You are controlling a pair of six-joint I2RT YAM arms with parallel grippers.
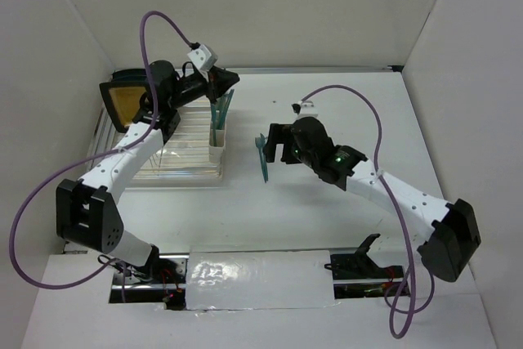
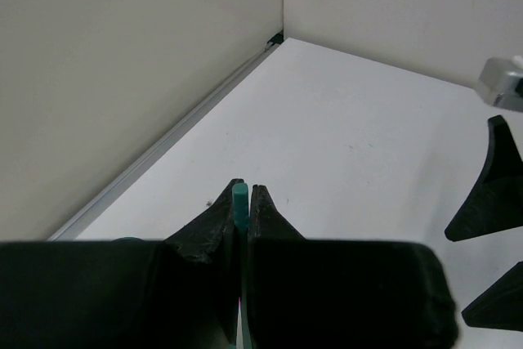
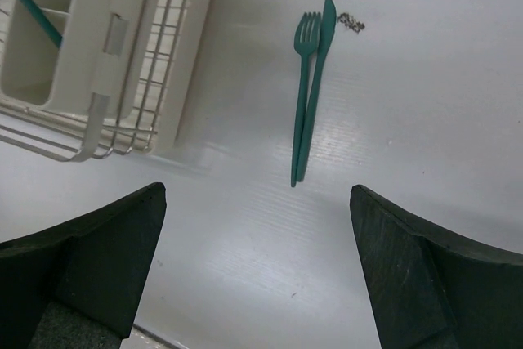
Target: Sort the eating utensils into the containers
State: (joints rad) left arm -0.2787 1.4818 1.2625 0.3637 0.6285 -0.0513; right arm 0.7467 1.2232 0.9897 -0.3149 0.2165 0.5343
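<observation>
One dark teal plastic fork [image 3: 301, 91] and one matching dark teal plastic knife [image 3: 319, 63] lie flat. A third thin teal handle [image 2: 239, 199] shows in the left wrist view. There is one clear-and-white wire dish rack [image 1: 176, 149] and one black-rimmed yellow plate [image 1: 124, 102].

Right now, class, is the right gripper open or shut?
Open: the right gripper is empty, fingers wide apart, above a teal fork and knife on the table.
</observation>
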